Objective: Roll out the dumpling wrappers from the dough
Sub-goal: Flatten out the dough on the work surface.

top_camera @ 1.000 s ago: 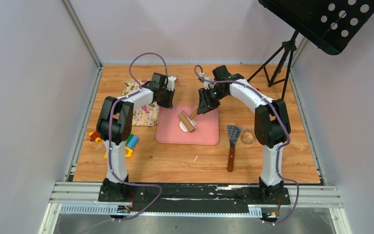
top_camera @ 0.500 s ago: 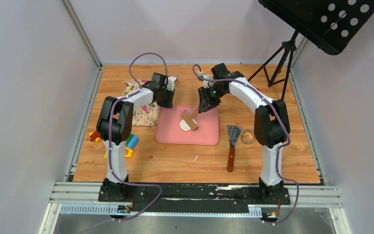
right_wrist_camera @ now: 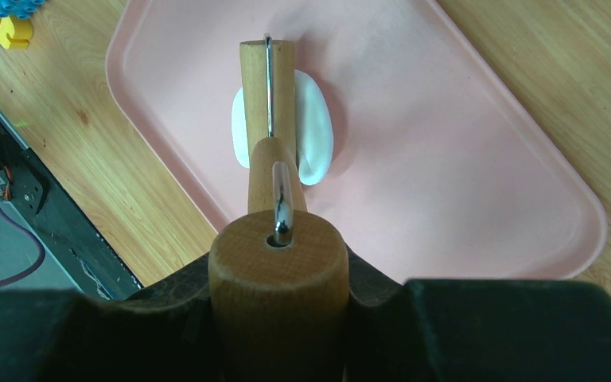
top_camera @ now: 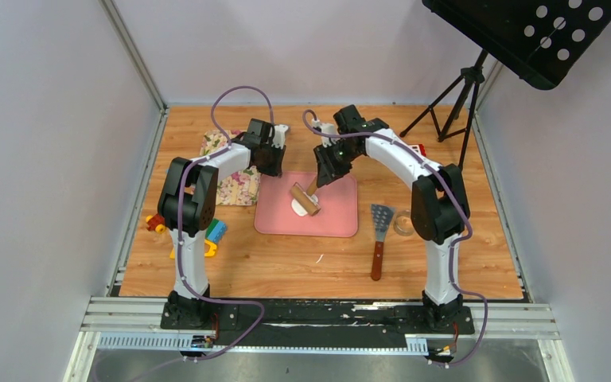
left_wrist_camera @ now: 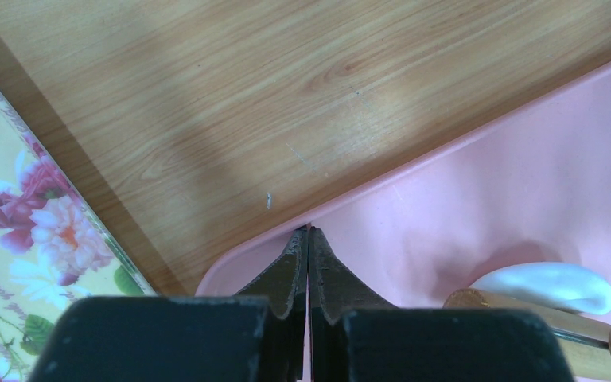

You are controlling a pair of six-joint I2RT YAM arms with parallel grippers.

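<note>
Shows a wooden counter (top_camera: 286, 267) from above, with a pink tray (top_camera: 336, 221) at its middle. On the tray, a little left of centre, a flattened oval of white dough (top_camera: 297, 208) under the barrel of a small wooden rolling pin (top_camera: 305, 199).

Pin grasped by its handle in the right tool (top_camera: 323, 170), on the far right side. Leaves the barrel lying across the dough, free to be pushed and pulled over it. From the right wrist, dough bulging out on both sides of the barrel, so probably rolled thin only through the middle.

At the tray's far left corner, the left tool (left_wrist_camera: 309, 239), clenched on nothing, tips at the rim. Impossible to tell whether pressing or just above. Probably placed there to stop the tray sliding under the rolling.

Left of the tray, a floral cloth (top_camera: 235, 188). Right of it, a spatula (top_camera: 379, 231) and a small clear ring (top_camera: 404, 223), presumably kept near for cutting and lifting. No round dumpling wrappers visible yet.
</note>
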